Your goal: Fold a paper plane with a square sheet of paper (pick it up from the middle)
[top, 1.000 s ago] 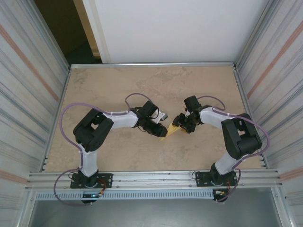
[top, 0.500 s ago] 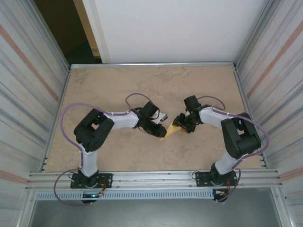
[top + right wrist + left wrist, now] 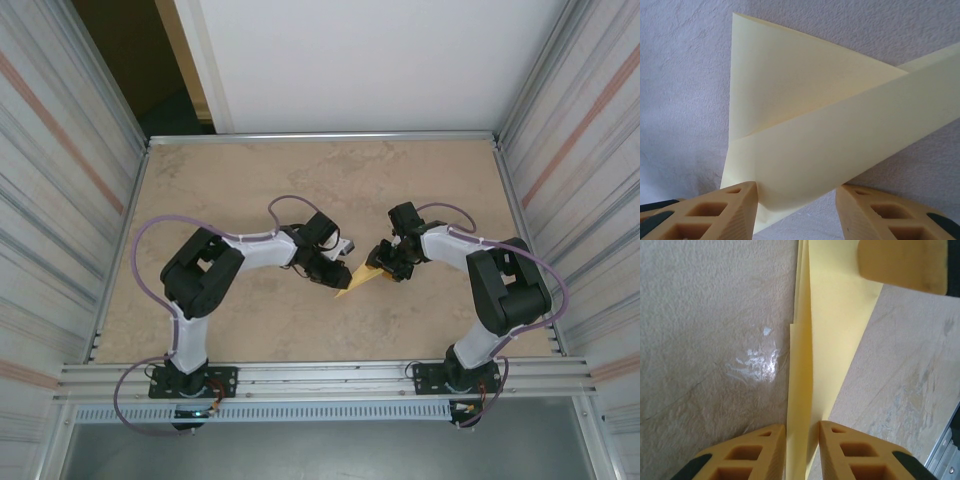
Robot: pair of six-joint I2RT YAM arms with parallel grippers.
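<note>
The square sheet of paper (image 3: 357,279) is pale yellow and folded into a creased, pointed shape. It lies mid-table between both grippers. My left gripper (image 3: 338,275) sits at its left end. In the left wrist view a raised fold of the paper (image 3: 830,315) runs up between that gripper's (image 3: 802,440) narrow jaws, touching the left one with a sliver of gap at the right; it is open. My right gripper (image 3: 383,268) is at the paper's right end. In the right wrist view it (image 3: 796,192) stands open around a folded flap (image 3: 815,125), and the left finger (image 3: 740,200) touches the paper.
The tan tabletop (image 3: 250,190) is bordered by a metal rail at the near edge (image 3: 320,375) and striped walls at both sides. One of the right gripper's fingers (image 3: 902,262) shows at the top of the left wrist view, over the paper's far end.
Both grippers' jaws have narrowed around the paper, the left more than the right. The left arm has shifted slightly right. The paper has stayed in place.
</note>
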